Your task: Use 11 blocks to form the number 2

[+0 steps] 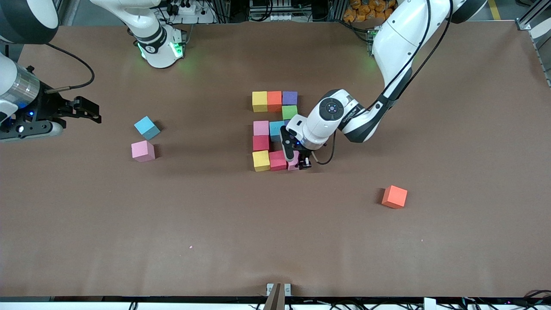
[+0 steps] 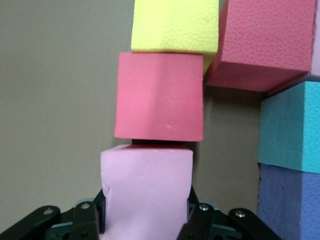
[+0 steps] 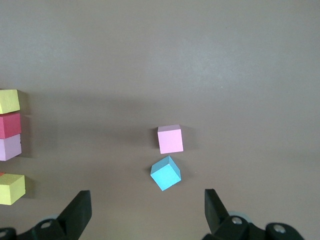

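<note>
Progress: number 2 (image 1: 275, 131) at frame centre nearly whole | left claw (image 1: 300, 162) clamps pale pink block (image 2: 146, 187) at bottom-row end | right claw (image 1: 88, 111) waits wide open, empty, frame's left edge | spare blocks (image 1: 145, 138) unused

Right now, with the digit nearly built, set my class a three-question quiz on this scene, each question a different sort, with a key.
1. True or false: the left gripper holds a pink block.
2. How many loose blocks lie apart from the number 2?
3. The right gripper is: A open, B shut on a block.

Key: 1 true. 2 three: light blue block, loose pink block, orange block. 3 A.
</note>
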